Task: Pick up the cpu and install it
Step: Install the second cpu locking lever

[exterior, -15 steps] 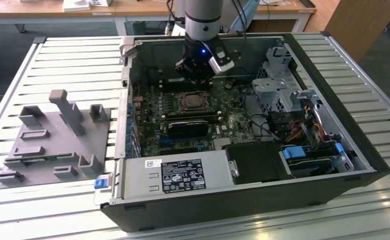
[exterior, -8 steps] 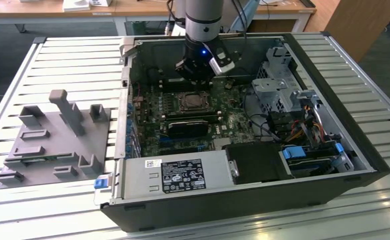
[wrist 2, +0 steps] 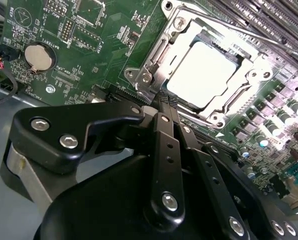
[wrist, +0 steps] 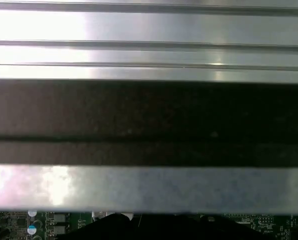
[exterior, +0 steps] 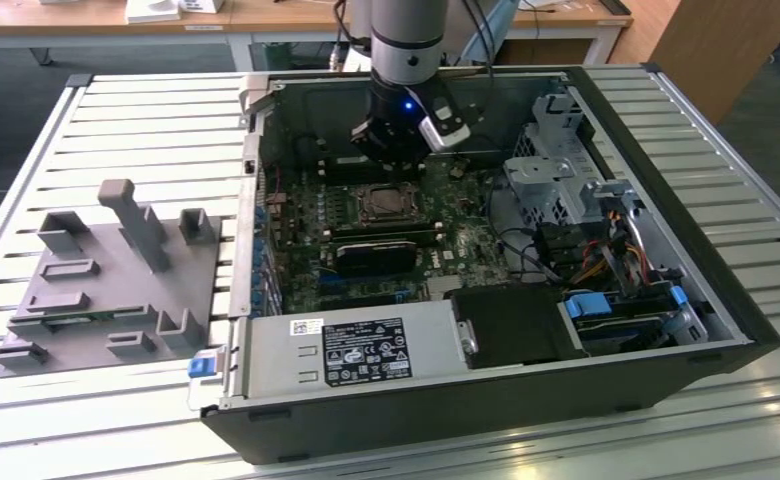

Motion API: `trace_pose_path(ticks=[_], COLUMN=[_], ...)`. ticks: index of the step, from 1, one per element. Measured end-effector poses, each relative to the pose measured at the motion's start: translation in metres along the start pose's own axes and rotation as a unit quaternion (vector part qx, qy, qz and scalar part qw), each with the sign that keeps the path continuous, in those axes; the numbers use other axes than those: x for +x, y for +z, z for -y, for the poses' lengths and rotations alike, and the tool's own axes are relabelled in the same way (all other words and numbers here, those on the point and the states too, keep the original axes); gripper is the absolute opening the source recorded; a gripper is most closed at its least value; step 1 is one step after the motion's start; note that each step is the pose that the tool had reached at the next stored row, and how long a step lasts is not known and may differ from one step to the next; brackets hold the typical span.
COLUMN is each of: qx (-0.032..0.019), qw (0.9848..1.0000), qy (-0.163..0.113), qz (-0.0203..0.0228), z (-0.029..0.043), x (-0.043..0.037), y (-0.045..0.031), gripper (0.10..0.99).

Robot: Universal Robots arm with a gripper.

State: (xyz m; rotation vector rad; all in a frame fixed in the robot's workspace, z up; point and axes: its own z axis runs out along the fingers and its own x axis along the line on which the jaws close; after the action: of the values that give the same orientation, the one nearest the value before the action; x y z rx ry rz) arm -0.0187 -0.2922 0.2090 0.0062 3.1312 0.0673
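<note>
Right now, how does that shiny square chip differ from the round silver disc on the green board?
The cpu is square and sits inside a metal socket frame; the coin battery is round and sits in a small black holder. The cpu looks clearly larger than the coin battery. Both are flat, silvery and mounted on the motherboard.

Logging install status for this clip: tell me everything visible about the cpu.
The cpu is a flat square chip with a bright, reflective silver metal top. It lies level in the motherboard socket, framed by the silver metal retention bracket around its edges. In the exterior view it shows as a small square on the green board inside the open computer case. The pincer sits close beside the socket with its fingers together, not touching the chip.
</note>
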Motion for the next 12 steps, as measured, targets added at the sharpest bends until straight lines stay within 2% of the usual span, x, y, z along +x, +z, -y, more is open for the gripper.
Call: trace_pose_path(ticks=[10,12], qx=[-0.0001,0.0], qw=[1.0,1.0], qy=[0.0,0.0], qz=[0.0,0.0], z=[0.0072,0.0072], x=[-0.0006,-0.0006], y=[0.0,-0.0024], gripper=[0.106,0.106])
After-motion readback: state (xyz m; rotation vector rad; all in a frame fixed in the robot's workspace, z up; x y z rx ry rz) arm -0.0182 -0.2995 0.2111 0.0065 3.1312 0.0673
